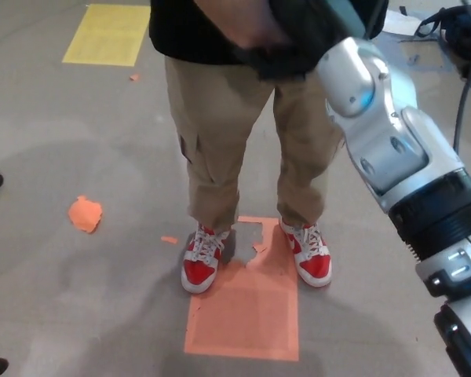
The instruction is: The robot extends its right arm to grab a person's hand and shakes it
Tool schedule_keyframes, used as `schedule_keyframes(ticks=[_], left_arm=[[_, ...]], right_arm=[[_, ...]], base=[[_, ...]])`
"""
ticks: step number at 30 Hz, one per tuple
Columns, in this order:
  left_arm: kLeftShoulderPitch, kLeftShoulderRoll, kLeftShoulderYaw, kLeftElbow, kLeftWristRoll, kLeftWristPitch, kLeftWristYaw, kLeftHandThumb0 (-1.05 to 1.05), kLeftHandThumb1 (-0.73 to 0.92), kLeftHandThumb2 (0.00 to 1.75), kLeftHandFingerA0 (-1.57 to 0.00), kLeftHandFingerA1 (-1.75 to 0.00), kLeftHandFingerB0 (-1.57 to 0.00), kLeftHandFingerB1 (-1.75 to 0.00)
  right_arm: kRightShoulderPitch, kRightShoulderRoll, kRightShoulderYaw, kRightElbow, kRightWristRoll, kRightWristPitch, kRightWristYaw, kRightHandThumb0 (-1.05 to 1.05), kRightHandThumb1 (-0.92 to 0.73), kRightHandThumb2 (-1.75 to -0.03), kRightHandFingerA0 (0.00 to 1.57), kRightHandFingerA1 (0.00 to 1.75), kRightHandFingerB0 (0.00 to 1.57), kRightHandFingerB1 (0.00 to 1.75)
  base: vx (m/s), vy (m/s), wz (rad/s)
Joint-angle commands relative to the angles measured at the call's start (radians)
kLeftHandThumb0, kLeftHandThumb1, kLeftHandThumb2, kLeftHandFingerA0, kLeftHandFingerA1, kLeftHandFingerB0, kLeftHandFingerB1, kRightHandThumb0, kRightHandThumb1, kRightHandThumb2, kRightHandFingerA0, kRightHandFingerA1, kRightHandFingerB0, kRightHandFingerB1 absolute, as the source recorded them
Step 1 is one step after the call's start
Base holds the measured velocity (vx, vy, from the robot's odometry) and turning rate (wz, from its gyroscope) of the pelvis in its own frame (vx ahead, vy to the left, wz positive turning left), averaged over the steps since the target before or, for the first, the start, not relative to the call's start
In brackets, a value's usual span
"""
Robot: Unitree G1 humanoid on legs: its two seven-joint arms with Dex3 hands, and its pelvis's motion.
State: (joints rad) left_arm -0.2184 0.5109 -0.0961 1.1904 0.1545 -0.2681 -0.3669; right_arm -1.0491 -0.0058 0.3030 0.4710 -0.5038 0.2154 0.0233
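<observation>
your robot's right hand (298, 35) sits at the very top of the head view, black and motion-blurred, and it looks clasped together with the person's hand (247, 23), which shows as a smeared patch just to its left and touching it, in front of the black shirt (180, 31). you can't count individual digits through the blur, but the two hands overlap closely enough that i judge the grasp as made. the silver forearm (385, 133) runs up from the lower right corner to that clasp, so the reach is done and the arm is fully extended across the person's body. the blur on both hands, while the floor and shoes stay sharp, suggests you're in the shaking phase, with the clasp raised high near the frame's edge. what's left, as far as you can judge from this, is finishing the shake and letting go; nothing shows a release yet. the person stands close in front of you, khaki trousers (220, 133) and red shoes (200, 263) planted at the top edge of the orange floor patch (243, 314), so the hand you hold is directly ahead and slightly left of your wrist. your left hand does not show anywhere. a yellow floor marking (110, 31) lies well apart at upper left.
</observation>
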Motion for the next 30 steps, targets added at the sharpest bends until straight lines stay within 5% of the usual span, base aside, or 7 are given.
schedule_keyframes(ticks=[1,9,14,16,18,21,30], left_arm=[[-0.007,0.024,-0.011,0.015,0.03,-0.009,0.011,-0.79,0.76,1.04,-0.06,-0.29,-0.06,-0.26],[0.003,0.028,-0.016,0.002,0.029,-0.013,0.0,-0.77,0.78,1.04,-0.05,-0.28,-0.05,-0.25],[-0.001,0.022,-0.01,0.007,0.023,-0.023,0.021,-0.74,0.74,1.02,-0.05,-0.32,-0.05,-0.29],[-0.003,0.019,-0.001,0.009,0.011,-0.022,0.007,-0.75,0.74,1.02,-0.05,-0.32,-0.05,-0.28],[-0.008,0.017,-0.004,0.012,0.015,-0.017,0.012,-0.79,0.75,1.02,-0.05,-0.3,-0.05,-0.25],[-0.01,0.014,-0.001,0.01,0.011,0.001,0.008,-0.76,0.75,1.06,-0.01,-0.27,-0.02,-0.25],[-0.025,0.015,0.009,0.021,-0.002,-0.01,-0.016,-0.78,0.77,1.05,-0.02,-0.26,-0.01,-0.22]], right_arm=[[0.064,-0.013,-0.097,-0.666,-0.017,0.109,0.047,-0.24,-0.84,-0.66,1.02,0.56,0.47,0.37],[0.105,-0.022,-0.088,-0.735,-0.031,0.157,0.081,-0.22,-0.82,-0.64,1.03,0.57,0.49,0.39],[0.144,-0.002,-0.024,-0.397,-0.02,0.132,0.038,-0.13,-0.76,-0.62,1.06,0.64,0.51,0.41],[0.142,0.003,0.006,-0.273,-0.04,0.12,0.007,-0.08,-0.68,-0.6,0.96,0.84,0.52,0.41],[0.121,0.034,0.016,-0.044,-0.019,0.085,-0.023,-0.14,-0.69,-0.6,0.96,0.62,0.53,0.41],[0.093,0.063,0.031,0.224,-0.006,0.02,-0.05,-0.15,-0.59,-0.57,0.94,0.59,0.5,0.42],[0.074,0.105,0.054,0.436,-0.009,-0.062,-0.082,-0.21,-0.57,-0.57,0.88,0.57,0.48,0.4]], base=[[0.0,0.0,0.0],[0.0,0.0,0.0],[0.0,0.0,0.0],[0.0,0.0,0.0],[0.0,0.0,0.0],[0.0,0.0,0.0],[0.0,0.0,0.0]])
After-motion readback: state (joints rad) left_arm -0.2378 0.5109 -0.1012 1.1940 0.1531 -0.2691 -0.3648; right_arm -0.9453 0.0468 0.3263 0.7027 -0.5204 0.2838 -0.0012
